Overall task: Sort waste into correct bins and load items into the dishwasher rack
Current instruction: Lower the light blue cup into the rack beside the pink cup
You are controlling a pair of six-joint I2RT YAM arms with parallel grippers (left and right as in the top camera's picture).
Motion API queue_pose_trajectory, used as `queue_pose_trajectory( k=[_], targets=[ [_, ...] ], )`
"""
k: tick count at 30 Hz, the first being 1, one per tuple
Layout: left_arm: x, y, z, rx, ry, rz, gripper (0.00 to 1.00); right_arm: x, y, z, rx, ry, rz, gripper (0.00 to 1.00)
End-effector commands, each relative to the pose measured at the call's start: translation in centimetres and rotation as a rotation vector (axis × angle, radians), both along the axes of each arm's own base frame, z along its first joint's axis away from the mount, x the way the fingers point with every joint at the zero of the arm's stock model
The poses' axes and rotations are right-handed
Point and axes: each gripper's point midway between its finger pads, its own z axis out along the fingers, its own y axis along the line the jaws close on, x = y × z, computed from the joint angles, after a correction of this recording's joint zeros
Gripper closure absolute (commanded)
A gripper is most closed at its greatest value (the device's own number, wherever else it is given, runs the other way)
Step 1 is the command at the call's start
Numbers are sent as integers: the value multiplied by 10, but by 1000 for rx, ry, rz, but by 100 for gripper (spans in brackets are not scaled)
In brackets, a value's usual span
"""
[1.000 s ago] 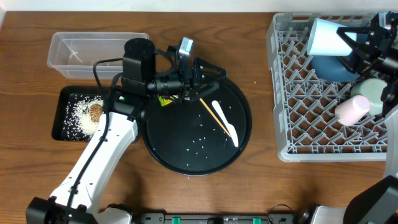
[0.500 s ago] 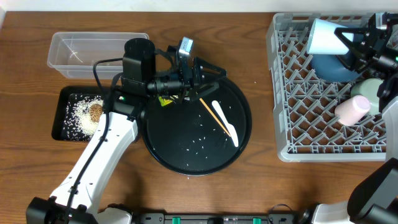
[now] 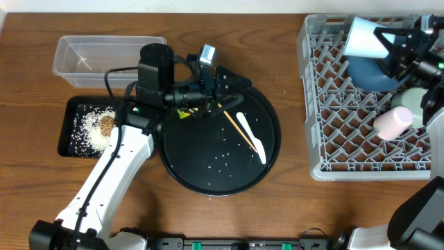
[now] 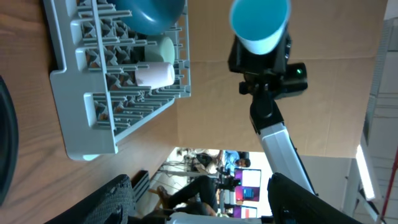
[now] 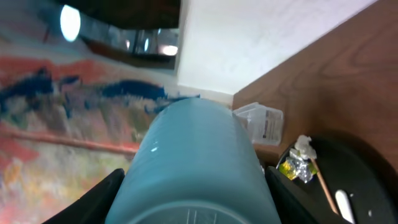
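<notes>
**Supervisor:** Report the layout, largest item first.

**Operator:** I see the dishwasher rack (image 3: 311, 97) along the right edge of the surface (image 3: 291, 42). The large round black tray (image 3: 187, 149) sits at the middle of the surface. The clear tub (image 3: 66, 59) lies toward the far left corner. The shallow black tray (image 3: 64, 139) is just beside the tub on its near side and carries white rice grains (image 3: 87, 128) and the brown food lump (image 3: 106, 125).

**Supervisor:** Rack contents?

**Operator:** The dark blue bowl (image 3: 368, 75) sits among the pegs by the rack's far edge. The pale mint bowl (image 3: 416, 104) is at the rack's right edge. The pink cup (image 3: 392, 121) lies on its side just beside it.

**Supervisor:** Tool states?

**Operator:** My right tool (image 3: 385, 47) is clamped on the light blue cup (image 3: 362, 38). The cup is held on its side above the rack's far left corner, clear of the pegs. My left tool (image 3: 241, 89) stands wide with nothing between its fingers, turned sideways over the round tray's far edge.

**Supervisor:** What lies on the round tray?

**Operator:** The white spoon (image 3: 251, 133) lies toward its right edge, with a thin wooden stick (image 3: 236, 125) alongside. The yellow wrapper (image 3: 184, 112) and the white tissue (image 5: 303, 146) sit at its far left edge. Scattered rice grains (image 3: 222, 158) dot its middle.
</notes>
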Motion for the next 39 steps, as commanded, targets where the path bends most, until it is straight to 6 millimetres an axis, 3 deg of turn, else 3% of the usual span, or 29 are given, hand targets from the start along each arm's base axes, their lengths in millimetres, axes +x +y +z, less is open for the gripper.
queue_pose_trajectory(
  k=[1, 5, 8, 10, 15, 18, 21, 26, 30, 34, 39],
  targets=[
    [3, 1, 0, 7, -25, 5, 29, 10, -10, -19, -125, -49, -98, 42],
    [4, 1, 0, 7, -26, 6, 29, 9, -21, -74, -265, 115, -204, 42],
    [3, 1, 0, 10, -45, 2, 29, -3, -34, -115, -420, 243, -258, 42],
    [3, 1, 0, 11, -51, 1, 29, -10, -41, -130, -503, 280, -266, 39],
    [3, 1, 0, 10, -50, -2, 29, -26, -63, -145, -619, 377, -303, 39],
    [3, 1, 0, 10, -53, -4, 29, -37, -81, -145, -737, 440, -325, 39],
    [3, 1, 0, 11, -57, -4, 29, -45, -96, -133, -860, 483, -340, 39],
    [2, 1, 0, 12, -53, -5, 29, -47, -96, -79, -915, 436, -355, 39],
    [0, 2, -6, 25, -33, -7, 29, -67, -108, -50, -1032, 501, -411, 37],
    [0, 3, -10, 40, -33, -5, 29, -87, -112, -49, -1122, 580, -423, 37],
    [0, 3, -10, 41, -32, -3, 29, -98, -97, -70, -1157, 650, -345, 36]
  ],
)
